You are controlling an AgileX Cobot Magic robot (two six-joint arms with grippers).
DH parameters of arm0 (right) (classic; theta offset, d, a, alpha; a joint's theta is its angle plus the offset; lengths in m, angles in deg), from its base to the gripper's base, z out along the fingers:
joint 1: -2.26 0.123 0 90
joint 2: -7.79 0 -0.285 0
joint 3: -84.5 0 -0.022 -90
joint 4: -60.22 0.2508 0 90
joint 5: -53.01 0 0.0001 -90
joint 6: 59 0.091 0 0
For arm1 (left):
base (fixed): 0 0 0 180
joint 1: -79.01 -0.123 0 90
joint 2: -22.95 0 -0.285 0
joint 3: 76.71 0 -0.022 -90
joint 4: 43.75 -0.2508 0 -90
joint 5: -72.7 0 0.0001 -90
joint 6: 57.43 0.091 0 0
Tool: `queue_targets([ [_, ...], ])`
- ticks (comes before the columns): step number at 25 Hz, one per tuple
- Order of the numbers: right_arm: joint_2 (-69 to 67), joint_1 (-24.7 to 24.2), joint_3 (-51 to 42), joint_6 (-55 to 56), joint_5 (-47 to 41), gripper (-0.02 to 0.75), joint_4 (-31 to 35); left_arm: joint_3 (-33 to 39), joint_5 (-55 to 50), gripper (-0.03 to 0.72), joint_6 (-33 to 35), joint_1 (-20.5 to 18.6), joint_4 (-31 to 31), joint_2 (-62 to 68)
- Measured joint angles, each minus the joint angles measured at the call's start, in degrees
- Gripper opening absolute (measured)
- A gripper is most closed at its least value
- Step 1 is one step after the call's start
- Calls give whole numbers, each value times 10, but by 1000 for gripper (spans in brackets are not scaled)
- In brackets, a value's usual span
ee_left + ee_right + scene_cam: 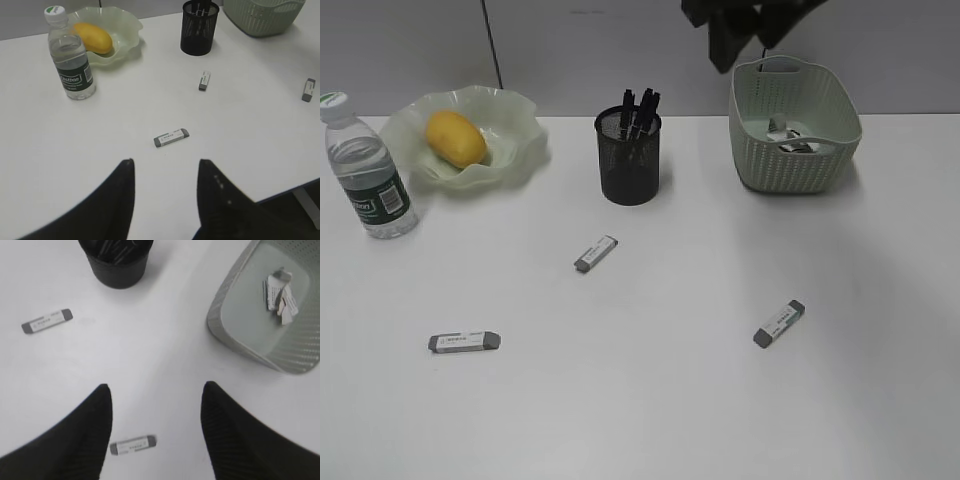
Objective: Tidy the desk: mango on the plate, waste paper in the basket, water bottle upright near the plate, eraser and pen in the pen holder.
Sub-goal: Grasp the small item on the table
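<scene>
On the white table [720, 400], three grey-and-white erasers lie flat and well apart, with nothing standing between them and the pen holder [629, 158]. The middle eraser [596, 253] lies nearest the holder, just in front of it, its long axis slanting from near left to far right. The left eraser [464, 342] lies close to the near edge, its long axis running almost straight left to right. The right eraser [779, 323] lies near the front of the basket [792, 135], also slanting from near left to far right.

The black mesh pen holder stands upright at the far middle with dark pens [640, 108] poking from its top. At far left, the mango [456, 138] rests in the wavy-rimmed plate [515, 125], its long axis angled from far left to near right. The water bottle [365, 170] stands upright just beside the plate, at its near left, cap up. At far right, the waste paper [790, 138] lies inside the basket.

The left gripper [165, 172] hangs over the near table with its fingers apart and empty, the left eraser just beyond them. The right gripper [156, 400] is likewise parted and holds nothing, high above the table between the basket and the holder.
</scene>
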Motion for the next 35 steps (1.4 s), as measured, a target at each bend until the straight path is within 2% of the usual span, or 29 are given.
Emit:
queue_targets([
  [16, 409, 0, -527, -9, 12, 453, 50, 0, 0, 319, 0, 0, 3, 0],
  [23, 640, 0, -646, -7, 40, 453, 71, 0, 0, 319, 0, 0, 4, 0],
  [35, 1011, 0, -753, 26, 61, 451, 74, 0, 0, 319, 0, 0, 5, 0],
])
